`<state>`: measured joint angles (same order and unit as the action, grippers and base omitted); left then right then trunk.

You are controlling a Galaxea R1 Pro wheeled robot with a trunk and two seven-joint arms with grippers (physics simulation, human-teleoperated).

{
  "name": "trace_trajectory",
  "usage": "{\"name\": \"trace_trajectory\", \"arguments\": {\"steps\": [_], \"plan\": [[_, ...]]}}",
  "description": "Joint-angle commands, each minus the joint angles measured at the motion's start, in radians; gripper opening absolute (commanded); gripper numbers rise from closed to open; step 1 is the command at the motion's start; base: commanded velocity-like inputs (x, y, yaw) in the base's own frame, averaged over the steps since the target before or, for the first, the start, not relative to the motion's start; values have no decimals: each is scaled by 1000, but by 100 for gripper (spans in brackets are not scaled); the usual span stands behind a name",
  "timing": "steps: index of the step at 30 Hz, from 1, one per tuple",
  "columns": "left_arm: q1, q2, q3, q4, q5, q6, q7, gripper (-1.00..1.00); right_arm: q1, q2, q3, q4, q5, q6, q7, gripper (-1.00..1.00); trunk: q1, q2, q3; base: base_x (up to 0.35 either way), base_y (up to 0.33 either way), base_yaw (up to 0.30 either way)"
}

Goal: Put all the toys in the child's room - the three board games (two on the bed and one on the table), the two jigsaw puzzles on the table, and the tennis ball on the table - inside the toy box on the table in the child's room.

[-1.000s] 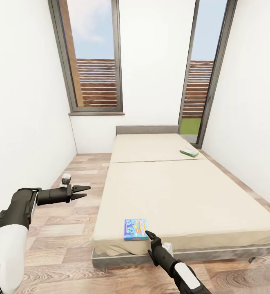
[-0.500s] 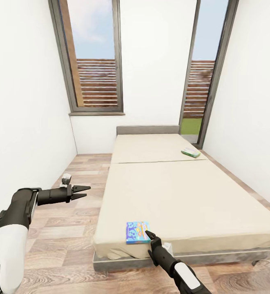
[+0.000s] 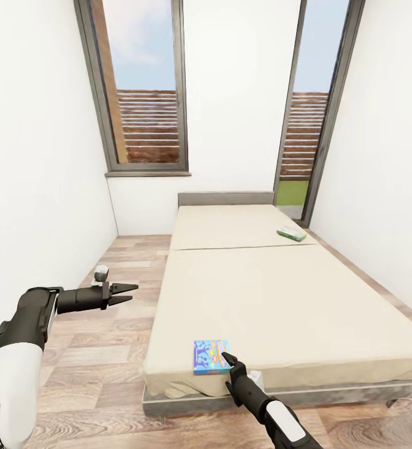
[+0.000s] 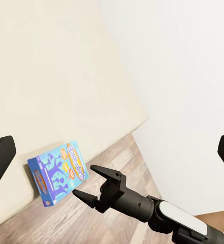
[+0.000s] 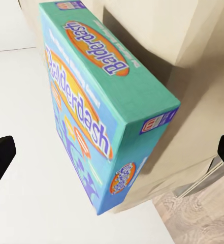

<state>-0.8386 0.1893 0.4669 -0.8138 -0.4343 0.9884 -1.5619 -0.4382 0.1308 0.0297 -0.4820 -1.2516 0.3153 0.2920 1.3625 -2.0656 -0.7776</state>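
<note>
Two board games sit on the bed (image 3: 280, 299). Left gripper (image 3: 129, 293) hangs spread and empty over the floor, parked clear. Blue board game (image 3: 210, 356) lies at the near mattress edge, within reach; right gripper (image 3: 228, 360) open beside it, lined up to grab. White-green board game (image 3: 291, 233) lies farther back.

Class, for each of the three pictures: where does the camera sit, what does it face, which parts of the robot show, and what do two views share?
Head view: on the robot's head, looking down the bed to the windows; both arms show, the left claw open over the floor, the right claw at the blue board game.
Left wrist view: on the left arm, facing across to the open right claw beside the game; its own fingertips frame the edges.
Right wrist view: on the right arm, close on the game, labelled Balderdash.
Shared: all three show that game.
</note>
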Motion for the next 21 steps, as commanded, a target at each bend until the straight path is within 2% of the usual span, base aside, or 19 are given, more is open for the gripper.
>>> {"name": "trace_trajectory", "arguments": {"steps": [1,21], "plan": [[-1,-1,3,-1,-11,10,-9,100,-1,0,2,0,-8,2,1,100,0,0,-1,0,0,0],[-1,-1,3,-1,-11,8,-9,100,-1,0,2,0,-6,-1,1,100,0,0,-1,40,15,0]]}}
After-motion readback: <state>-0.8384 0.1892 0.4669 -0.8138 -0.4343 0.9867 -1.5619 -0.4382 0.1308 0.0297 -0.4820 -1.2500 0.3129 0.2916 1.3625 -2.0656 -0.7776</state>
